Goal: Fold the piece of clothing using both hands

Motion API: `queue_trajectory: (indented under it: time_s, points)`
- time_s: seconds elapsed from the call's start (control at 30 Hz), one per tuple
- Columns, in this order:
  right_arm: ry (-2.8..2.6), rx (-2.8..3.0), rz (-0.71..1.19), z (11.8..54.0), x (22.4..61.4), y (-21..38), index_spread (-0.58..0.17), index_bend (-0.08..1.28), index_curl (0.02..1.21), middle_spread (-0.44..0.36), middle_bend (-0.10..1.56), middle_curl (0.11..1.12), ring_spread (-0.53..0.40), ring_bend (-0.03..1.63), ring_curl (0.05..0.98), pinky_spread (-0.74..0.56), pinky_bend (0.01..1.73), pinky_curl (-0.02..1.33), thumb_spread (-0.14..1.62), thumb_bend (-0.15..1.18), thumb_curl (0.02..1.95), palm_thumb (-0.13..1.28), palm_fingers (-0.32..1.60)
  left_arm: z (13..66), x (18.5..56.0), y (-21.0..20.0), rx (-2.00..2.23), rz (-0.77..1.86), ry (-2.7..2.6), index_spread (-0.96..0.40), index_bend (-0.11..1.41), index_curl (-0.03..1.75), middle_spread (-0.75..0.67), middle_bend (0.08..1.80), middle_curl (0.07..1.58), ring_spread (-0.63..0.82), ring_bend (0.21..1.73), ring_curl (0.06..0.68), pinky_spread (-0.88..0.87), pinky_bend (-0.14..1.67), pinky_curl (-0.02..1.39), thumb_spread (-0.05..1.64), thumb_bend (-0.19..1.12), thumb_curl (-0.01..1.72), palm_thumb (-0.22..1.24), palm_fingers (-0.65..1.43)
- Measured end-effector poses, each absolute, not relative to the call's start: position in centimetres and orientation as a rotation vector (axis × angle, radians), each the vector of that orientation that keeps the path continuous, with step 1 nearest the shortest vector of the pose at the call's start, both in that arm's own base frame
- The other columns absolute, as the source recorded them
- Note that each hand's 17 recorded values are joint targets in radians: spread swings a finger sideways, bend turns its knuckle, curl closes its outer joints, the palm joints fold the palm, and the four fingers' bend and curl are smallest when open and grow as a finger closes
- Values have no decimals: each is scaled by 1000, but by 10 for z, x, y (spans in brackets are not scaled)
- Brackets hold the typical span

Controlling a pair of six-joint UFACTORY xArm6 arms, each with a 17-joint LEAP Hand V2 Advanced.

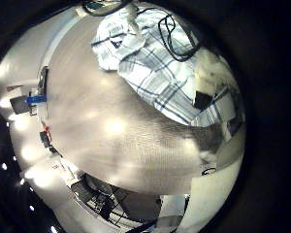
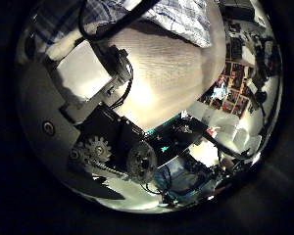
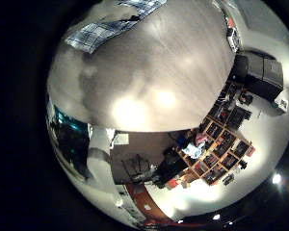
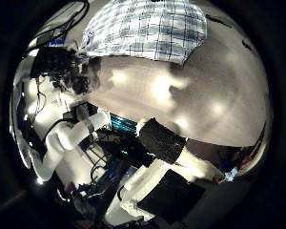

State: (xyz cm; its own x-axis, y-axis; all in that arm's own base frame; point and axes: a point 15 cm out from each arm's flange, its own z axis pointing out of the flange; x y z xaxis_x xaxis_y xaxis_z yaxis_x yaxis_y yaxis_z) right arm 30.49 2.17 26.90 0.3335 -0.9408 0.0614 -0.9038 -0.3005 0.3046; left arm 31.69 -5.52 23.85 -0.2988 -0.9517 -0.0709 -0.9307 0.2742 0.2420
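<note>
My left hand (image 2: 93, 93): its white and black body and toothed wheels fill the near side of the thumb side view; I cannot tell whether my fingers are spread or curled; one white part reaches out towards the cloth, and whether it touches the cloth I cannot tell

Piece of clothing, from my left: the light checked cloth garment with darker stripes (image 1: 155, 58) lies rumpled and partly bunched on the table; it takes up a good part of the little finger side view, so it is near this palm; in the thumb side view only one edge of it (image 2: 181, 15) shows beyond my own parts

Table: the pale wood-grained round tabletop (image 1: 107, 126) carries the garment near one side; much of its surface is bare

Table edge: a small blue object (image 1: 34, 99) sits at the rim, well apart from the garment; what it is I cannot tell

My right hand (image 4: 67, 72): dark parts show at the side of the thumb side view; whether my fingers are apart or together I cannot tell; nothing shows in its grasp

Piece of clothing, from my right: the garment (image 4: 148, 29) lies spread on the table (image 4: 172, 95); in the little finger side view it (image 3: 101, 34) is small and well apart from this palm, with bare table (image 3: 144, 87) between
</note>
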Motion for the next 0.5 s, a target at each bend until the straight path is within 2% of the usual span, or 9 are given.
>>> queue_trajectory:
  time_s: [0.2,0.5]
  points:
    - [-1653,2333,-175,220,310,37,-315,160,309,-153,399,397,-233,851,238,71,761,40,1160,-23,300,423,408,261,310,-63,1762,-388,-2449,-614,495,904,-542,970,976,-462,1397,524,-568,1183,715,1064,-6,522,909,986]
    - [-1739,2343,-76,180,333,63,-293,185,320,-179,459,431,-251,895,258,23,792,20,1094,-17,317,444,444,279,303,-64,1739,-406,-2452,-677,461,1081,-581,976,1053,-452,1443,531,-582,1208,751,1066,-14,544,913,947]
